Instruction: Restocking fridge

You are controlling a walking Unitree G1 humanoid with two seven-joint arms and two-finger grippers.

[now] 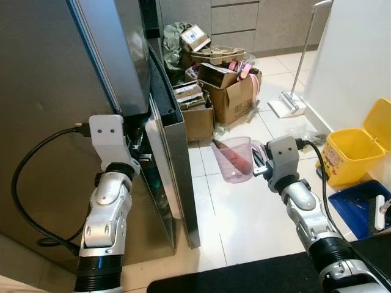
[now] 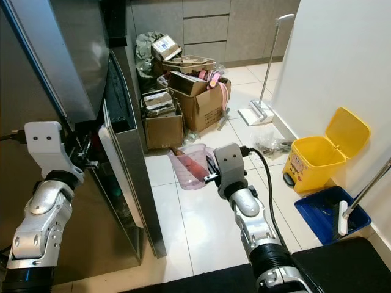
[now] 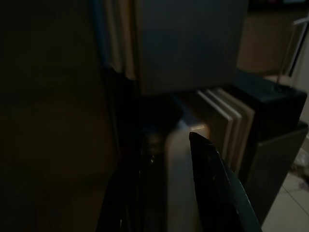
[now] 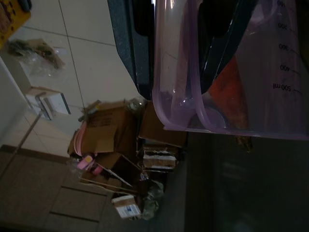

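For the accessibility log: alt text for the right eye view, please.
The right claw holds a translucent purple measuring jug with something red-orange inside, over white floor tiles beside a steel fridge. The left claw reaches into the fridge's door gap. Behind are cardboard boxes, a yellow bin and a mop.

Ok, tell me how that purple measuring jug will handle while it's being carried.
The measuring jug looks like thin clear plastic, so probably light and fairly stiff. The right pincer grips it by the handle, so it may swing or slip. The reddish contents could spill if it tilts.
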